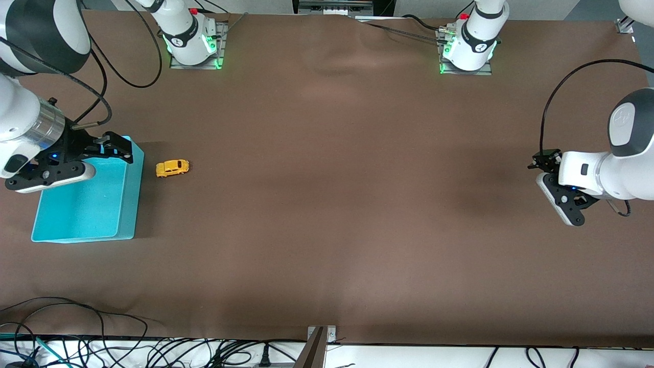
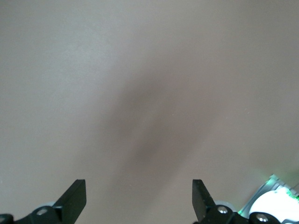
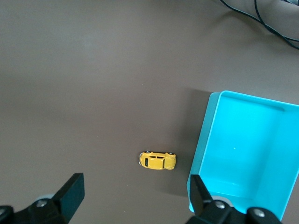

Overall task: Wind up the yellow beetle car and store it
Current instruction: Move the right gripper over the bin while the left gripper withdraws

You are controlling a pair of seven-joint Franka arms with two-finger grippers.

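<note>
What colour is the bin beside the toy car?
Turquoise; the bin shows best in the right wrist view, beside the car.

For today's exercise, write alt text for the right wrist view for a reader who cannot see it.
A yellow beetle car sits on the brown table beside an empty turquoise bin, not touching it. The open right gripper hangs above them, holding nothing.

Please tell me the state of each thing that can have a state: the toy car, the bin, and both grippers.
Small yellow beetle toy car: on its wheels on the brown table, beside the bin, not held.
Turquoise plastic bin: upright, open on top, nothing inside.
Right gripper: open, holds nothing, over the bin's edge.
Left gripper: open, holds nothing, moves over bare table at the left arm's end.
</note>
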